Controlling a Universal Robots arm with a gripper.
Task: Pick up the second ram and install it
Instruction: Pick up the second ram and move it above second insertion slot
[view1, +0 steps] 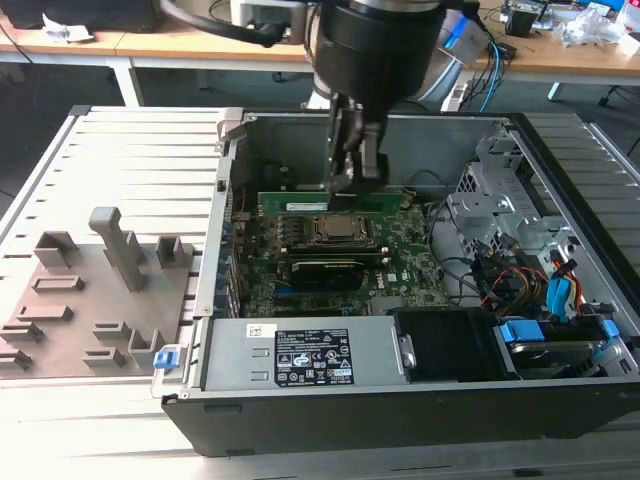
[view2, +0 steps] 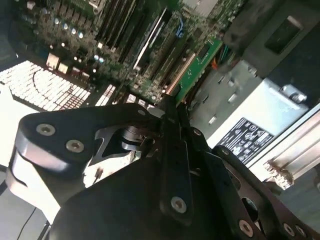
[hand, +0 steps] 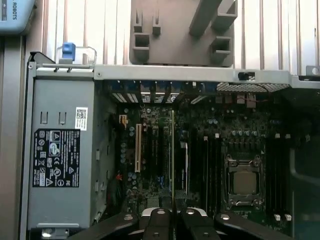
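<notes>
One gripper (view1: 355, 182), reaching down into the open computer case (view1: 420, 425), is clenched on the second ram (view1: 285, 201). In the exterior view this long green stick lies level across the motherboard (view1: 400, 255) at the 12 o'clock side of the CPU socket (view1: 335, 230). The grasp falls near the stick's middle, probably so that both ends come down evenly over a slot; whether the stick is already seated cannot be told. The black expansion card (view1: 325, 270) sits at the socket's 6 o'clock, with the power supply (view1: 300, 355) beyond it in the same direction. The grey holder blocks (view1: 110, 250) stand outside the case at its 9 o'clock, where parts are staged within the arm's reach. In the second wrist view the gripper (view2: 170, 102) is pinched tight on the second ram (view2: 195, 70), whose green face and gold contact strip run out from between the jaws above the motherboard (view2: 150, 30), with the power supply (view2: 247, 135) beside it. In the first wrist view the second ram (hand: 172, 150) shows edge-on as a thin line leading away from the gripper (hand: 172, 214). It runs parallel to the board's slots, between a white slot (hand: 138, 147) and the CPU socket (hand: 243, 182). It is held upright, by this reading so that its contact edge faces the board.
</notes>
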